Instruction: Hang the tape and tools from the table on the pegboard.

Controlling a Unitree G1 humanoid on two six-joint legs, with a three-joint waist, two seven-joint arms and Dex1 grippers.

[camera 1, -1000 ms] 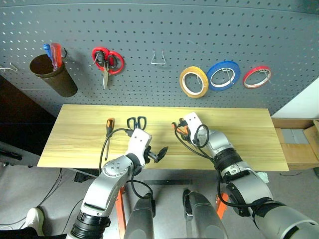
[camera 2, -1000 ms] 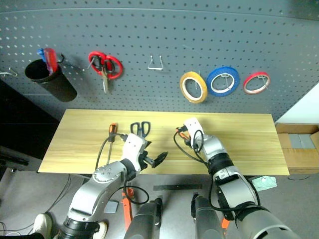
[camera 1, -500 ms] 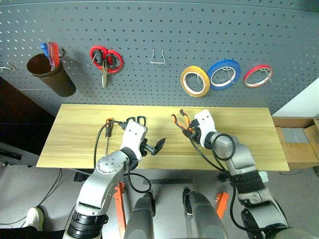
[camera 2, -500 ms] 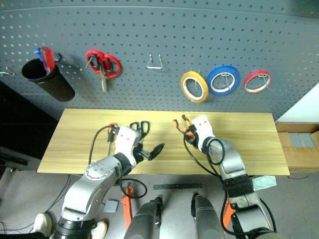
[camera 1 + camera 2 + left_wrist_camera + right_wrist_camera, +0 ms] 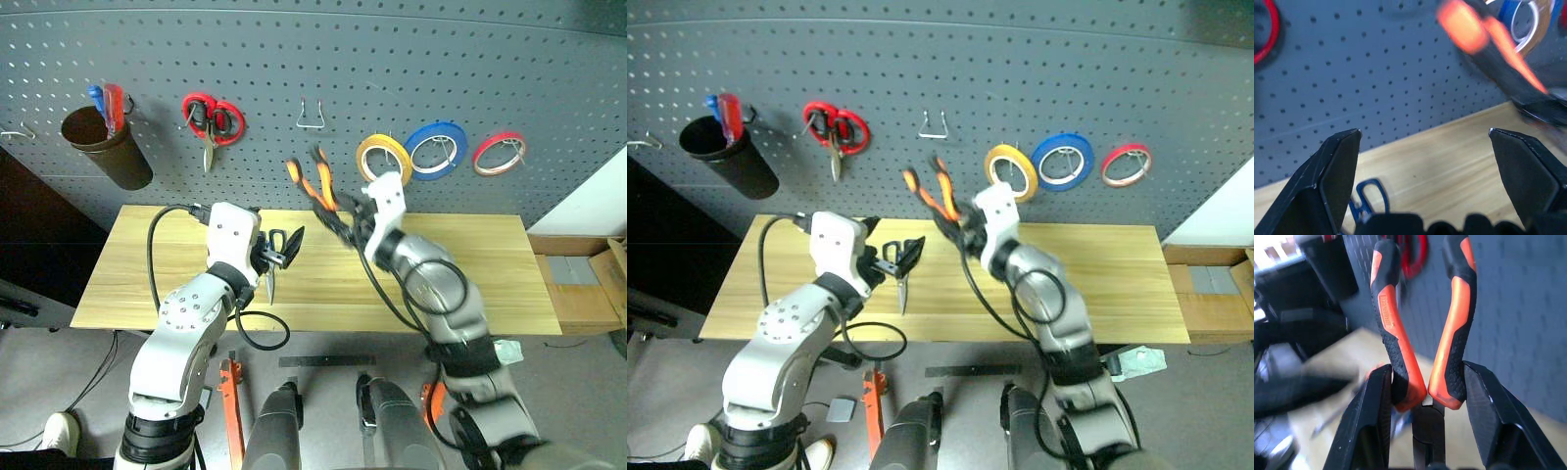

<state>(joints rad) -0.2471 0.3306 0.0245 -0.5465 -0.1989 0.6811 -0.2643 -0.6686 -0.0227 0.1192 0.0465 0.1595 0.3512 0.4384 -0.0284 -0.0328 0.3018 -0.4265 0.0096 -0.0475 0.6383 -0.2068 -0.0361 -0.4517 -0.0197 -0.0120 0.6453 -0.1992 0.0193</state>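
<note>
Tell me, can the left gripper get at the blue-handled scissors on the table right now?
Probably yes. The left gripper is open and empty, hovering just above the blue-handled scissors on the table, with nothing between them. The right gripper holds the pliers up, well clear.

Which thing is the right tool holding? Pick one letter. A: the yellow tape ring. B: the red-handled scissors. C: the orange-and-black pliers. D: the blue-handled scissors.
C: the right tool is clamped on the orange-and-black pliers, handles pointing up toward the pegboard, while the yellow tape hangs on its hook.
</note>
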